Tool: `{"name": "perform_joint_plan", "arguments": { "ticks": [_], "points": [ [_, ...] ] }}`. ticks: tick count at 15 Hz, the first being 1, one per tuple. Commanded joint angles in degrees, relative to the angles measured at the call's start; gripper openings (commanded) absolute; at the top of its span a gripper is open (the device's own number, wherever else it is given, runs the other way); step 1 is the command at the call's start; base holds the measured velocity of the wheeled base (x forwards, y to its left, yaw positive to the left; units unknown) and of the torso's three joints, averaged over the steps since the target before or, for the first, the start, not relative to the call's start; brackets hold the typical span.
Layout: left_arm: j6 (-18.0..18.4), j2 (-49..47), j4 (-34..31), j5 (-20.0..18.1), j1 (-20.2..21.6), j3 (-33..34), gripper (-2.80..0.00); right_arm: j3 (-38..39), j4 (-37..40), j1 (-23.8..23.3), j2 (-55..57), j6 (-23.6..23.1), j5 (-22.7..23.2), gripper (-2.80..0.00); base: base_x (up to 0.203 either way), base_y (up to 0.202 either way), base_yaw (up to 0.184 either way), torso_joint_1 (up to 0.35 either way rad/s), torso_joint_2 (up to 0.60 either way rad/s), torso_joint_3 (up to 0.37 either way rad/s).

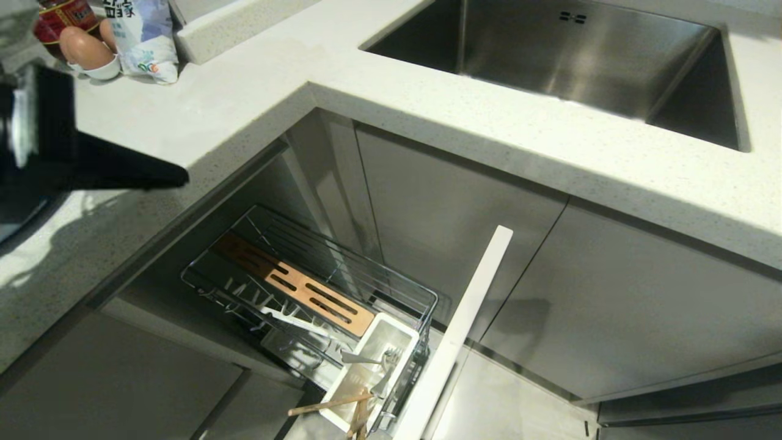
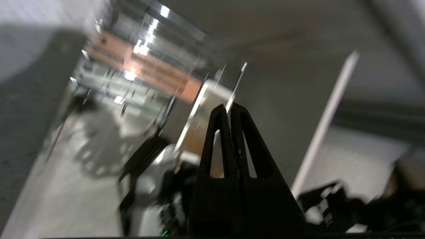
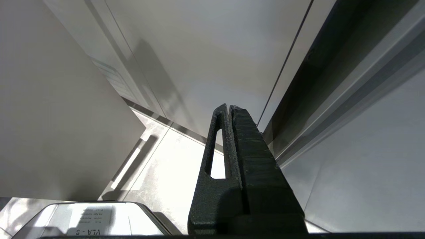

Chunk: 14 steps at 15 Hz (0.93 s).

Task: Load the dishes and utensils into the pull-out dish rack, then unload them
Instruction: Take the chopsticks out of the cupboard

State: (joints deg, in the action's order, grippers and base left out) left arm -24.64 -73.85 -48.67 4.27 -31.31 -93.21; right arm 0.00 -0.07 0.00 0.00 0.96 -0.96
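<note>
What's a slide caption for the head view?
Pull-out dish rack open under the countertop; chopsticks in its cutlery box.

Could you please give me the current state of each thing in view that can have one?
pull-out dish rack: pulled out, no plate or bowl visible in it
white cutlery box: holds metal utensils
chopsticks: sticking out of the cutlery box at a slant
left gripper: shut, empty
right gripper: shut, empty, by the cabinet fronts
sink: empty where visible

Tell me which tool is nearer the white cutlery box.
Left. The left tool, shut and empty, points toward the white cutlery box; the right tool faces cabinet fronts, box unseen.
</note>
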Motion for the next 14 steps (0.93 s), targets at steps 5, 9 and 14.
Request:
{"name": "perform_joint_plan", "arguments": {
  "ticks": [5,9,14],
  "points": [
    [3.28,-6.50,-13.63,0.03,-3.11,1.58,-2.80,0.01,-0.01,0.00,0.00,0.00,0.00,-2.80,0.000,0.000,0.000,0.000,0.00,0.000],
    [2.43,-11.29,-16.24,-0.18,-6.18,4.27,-2.80,0.05,-0.01,0.00,0.00,0.00,0.00,-2.80,0.000,0.000,0.000,0.000,0.00,0.000],
    [-2.16,-15.99,-13.51,-0.08,-8.82,12.52,-2.80,0.00,-0.01,0.00,0.00,0.00,0.00,-2.80,0.000,0.000,0.000,0.000,0.00,0.000]
  ]
}}
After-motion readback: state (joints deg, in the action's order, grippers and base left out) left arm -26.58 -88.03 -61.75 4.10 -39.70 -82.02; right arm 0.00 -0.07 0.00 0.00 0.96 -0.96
